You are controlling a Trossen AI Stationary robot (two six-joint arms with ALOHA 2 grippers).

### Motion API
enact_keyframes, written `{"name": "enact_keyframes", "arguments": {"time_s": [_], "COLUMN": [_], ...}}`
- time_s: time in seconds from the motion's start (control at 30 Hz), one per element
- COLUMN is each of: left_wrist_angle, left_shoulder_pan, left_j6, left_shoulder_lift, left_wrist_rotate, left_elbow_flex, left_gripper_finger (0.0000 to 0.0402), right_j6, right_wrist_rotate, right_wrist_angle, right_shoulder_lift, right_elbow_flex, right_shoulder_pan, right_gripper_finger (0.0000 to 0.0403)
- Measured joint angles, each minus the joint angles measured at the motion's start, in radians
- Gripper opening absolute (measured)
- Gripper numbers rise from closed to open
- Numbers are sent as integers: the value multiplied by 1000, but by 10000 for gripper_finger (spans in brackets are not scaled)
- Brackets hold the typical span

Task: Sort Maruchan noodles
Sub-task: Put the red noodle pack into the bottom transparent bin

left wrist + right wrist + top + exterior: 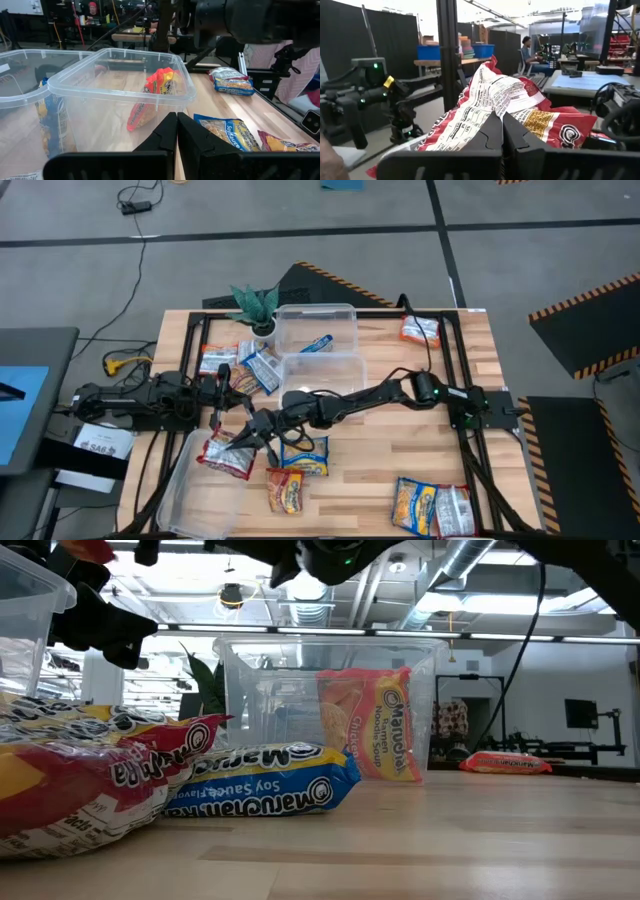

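My right gripper (252,435) reaches across to the table's near-left part and is shut on a red-and-silver Maruchan packet (226,456) over the far end of the near-left clear tub (190,490). My left gripper (222,385) hovers shut at the left side and touches nothing; in its wrist view the shut fingers (176,122) face the middle tub (120,85), where an orange packet (155,95) leans against the wall. A blue-and-yellow packet (305,455) and an orange-red one (285,490) lie flat on the table. My right gripper pinches the red-and-silver packet between its two fingers at an edge of its printed back side (495,107). The packet spreads out ahead of the fingers (517,137), crumpled. Whether any part of it rests on the table or the tub, I cannot tell.
A far tub (315,328) holds a blue packet. Several packets lie at the far left (245,365) beside a small plant (257,305). One packet lies at the far right (421,330), two at the near right (432,505). Bare wood lies right of centre.
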Motion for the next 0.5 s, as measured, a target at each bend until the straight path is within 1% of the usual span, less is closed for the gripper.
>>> {"name": "enact_keyframes", "arguments": {"time_s": [0.13,0.33,0.5], "left_wrist_angle": [0,0,0], "left_shoulder_pan": [0,0,0], "left_j6": [0,0,0], "left_shoulder_lift": [0,0,0], "left_wrist_rotate": [0,0,0], "left_elbow_flex": [0,0,0], "left_gripper_finger": [0,0,0], "right_j6": [41,47,48], "right_wrist_rotate": [-17,-19,-17], "right_wrist_angle": [-4,0,-3], "right_shoulder_lift": [59,124,128], "right_elbow_flex": [79,161,177], "right_shoulder_pan": [5,12,12], "right_gripper_finger": [7,10,12]}}
